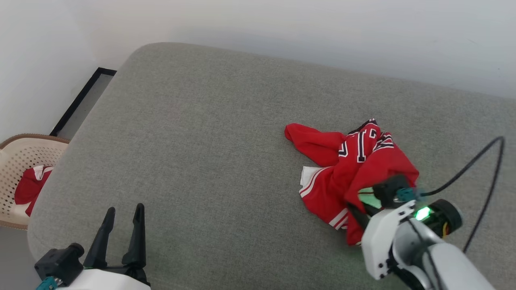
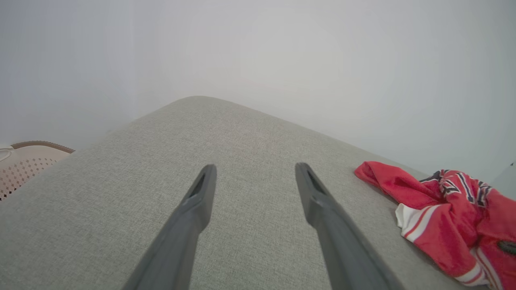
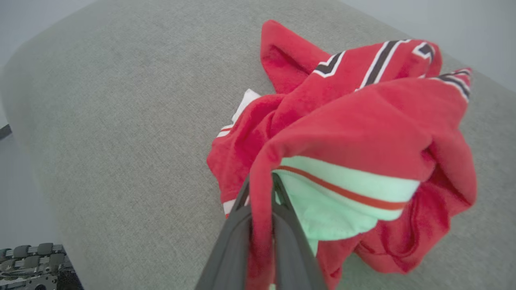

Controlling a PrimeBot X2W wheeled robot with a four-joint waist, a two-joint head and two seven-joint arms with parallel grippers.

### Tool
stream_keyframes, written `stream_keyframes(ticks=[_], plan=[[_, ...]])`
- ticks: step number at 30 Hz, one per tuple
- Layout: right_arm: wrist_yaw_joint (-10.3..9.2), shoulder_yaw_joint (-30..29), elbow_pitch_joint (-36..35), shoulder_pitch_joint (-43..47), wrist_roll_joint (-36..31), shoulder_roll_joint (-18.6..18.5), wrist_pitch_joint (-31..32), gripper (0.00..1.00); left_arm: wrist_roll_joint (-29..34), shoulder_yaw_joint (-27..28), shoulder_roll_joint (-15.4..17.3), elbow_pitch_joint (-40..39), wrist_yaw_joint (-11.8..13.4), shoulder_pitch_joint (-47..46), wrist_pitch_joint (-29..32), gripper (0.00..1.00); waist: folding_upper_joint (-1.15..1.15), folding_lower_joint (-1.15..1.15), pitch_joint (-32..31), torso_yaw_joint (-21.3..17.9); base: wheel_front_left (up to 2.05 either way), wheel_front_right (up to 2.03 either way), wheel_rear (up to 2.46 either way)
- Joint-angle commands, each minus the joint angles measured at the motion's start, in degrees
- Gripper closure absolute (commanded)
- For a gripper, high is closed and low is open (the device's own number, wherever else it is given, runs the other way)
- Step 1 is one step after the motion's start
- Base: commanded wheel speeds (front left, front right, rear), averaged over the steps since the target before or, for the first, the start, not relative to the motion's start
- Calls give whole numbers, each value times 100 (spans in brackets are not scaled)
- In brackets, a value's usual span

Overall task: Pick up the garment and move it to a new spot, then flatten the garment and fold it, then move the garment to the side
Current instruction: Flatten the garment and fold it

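Your garment (image 1: 354, 169), the red jersey with black, white-outlined lettering, sits crumpled on the right half of the grey upholstered surface (image 1: 209, 133). It's bunched into a heap with no clean long axis. One red tongue of cloth trails off toward the far left, and the striped hem lies on the near side.

Your right pincer (image 3: 261, 189) has its jaws drawn nearly together on a red fold at the near edge of the heap. In the right wrist view that fold runs down between the two dark fingers (image 3: 238, 225). The rest of the shirt lies beyond the fingertips and a little to their right, most of it resting on the surface.

This is the relation that counts: the right arm has hold of the garment, and the bulk of the cloth lies ahead of it. I'd judge that a lift would drag the heap up from that one edge.

Your left pincer (image 1: 124, 208) stands wide and holds nothing, over bare fabric well apart to the left.

Past the left edge, a perforated basket (image 1: 24, 153) holds another red-and-white cloth (image 1: 30, 185). Leave that one alone.
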Motion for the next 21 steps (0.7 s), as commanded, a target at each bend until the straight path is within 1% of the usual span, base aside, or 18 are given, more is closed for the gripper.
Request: stream_keyframes(ticks=[1,2,4,6,13,21], plan=[[-2,57,28,-74,34,1,-63,31,-3,10,-20,9,-27,-57,-32,0,0,0,9,9,0,0,0],[-2,84,69,-95,50,11,-86,0,2,11,-23,15,-25,-59,-32,0,0,0,14,13,0,0,0],[-2,81,112,-95,117,24,-141,0,-6,28,-28,20,-27,-68,-32,0,0,0,19,8,0,0,0],[-2,36,86,-63,156,-40,-160,0,-14,52,-28,18,-28,-56,-32,0,0,0,14,-7,0,0,0],[-2,-265,-230,189,297,-208,53,0,-32,59,-1,9,-30,23,-32,0,0,0,-14,-85,0,0,0],[-2,-757,-790,569,418,-488,707,0,-97,-32,42,-4,-31,33,-32,0,0,0,-18,-90,0,0,0]])
